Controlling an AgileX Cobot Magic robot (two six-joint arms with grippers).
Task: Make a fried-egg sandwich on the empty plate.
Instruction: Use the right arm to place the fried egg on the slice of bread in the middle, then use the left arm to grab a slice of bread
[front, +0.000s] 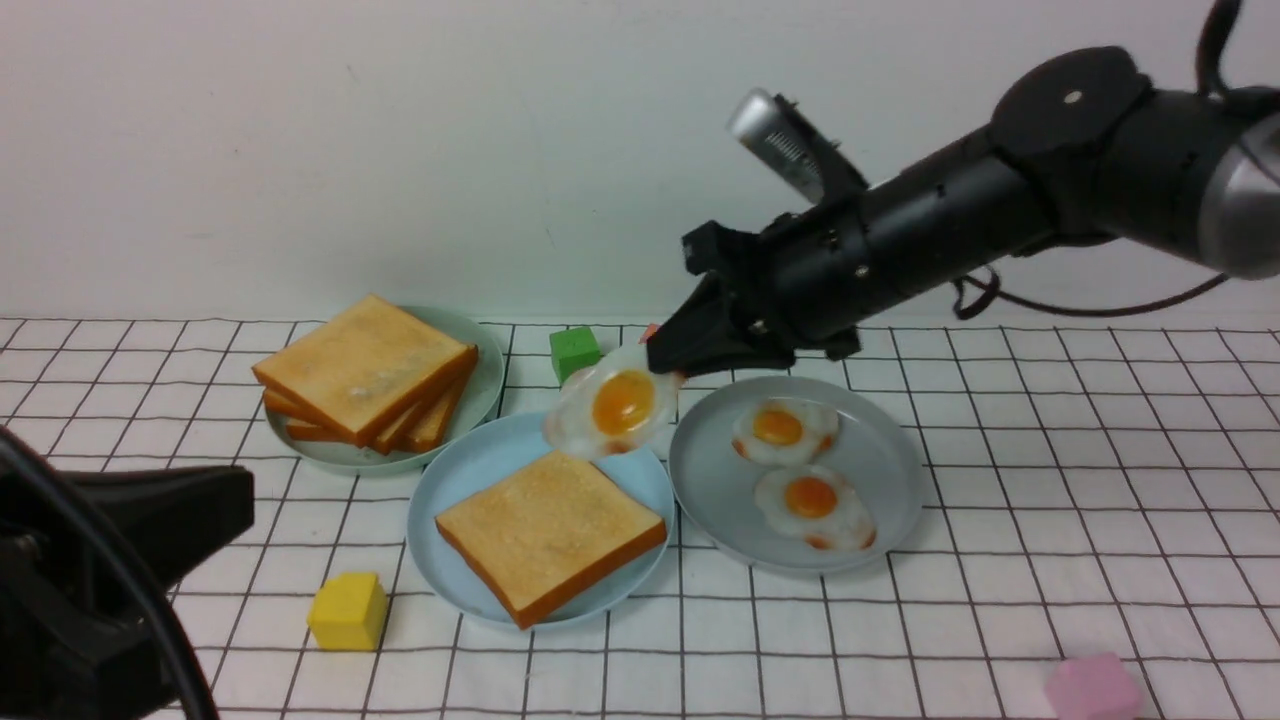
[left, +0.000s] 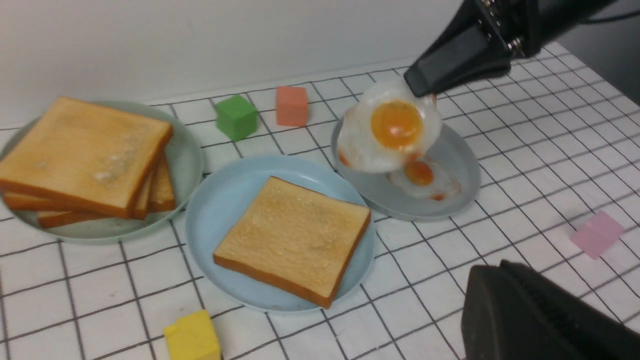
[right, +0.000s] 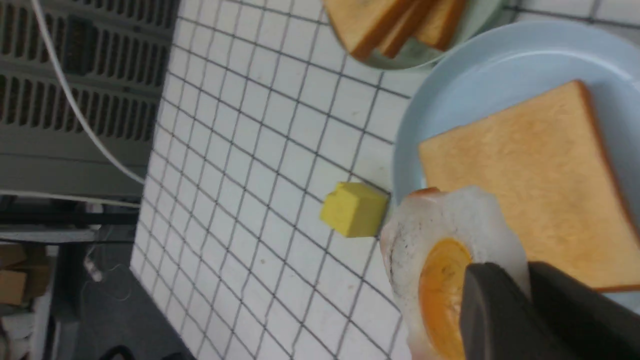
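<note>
Egg (front: 612, 405) near rim of blue plate (front: 450, 492)

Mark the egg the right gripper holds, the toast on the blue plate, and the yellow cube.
held egg (front: 623, 402): front view, on the yolk.
single toast slice (front: 548, 528): front view, middle of its top face.
yellow cube (front: 347, 612): front view, middle of the cube.

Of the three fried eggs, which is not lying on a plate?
The white fried egg with orange yolk pinched in the right claw; the other two eggs lie flat on the round grey plate.
</note>
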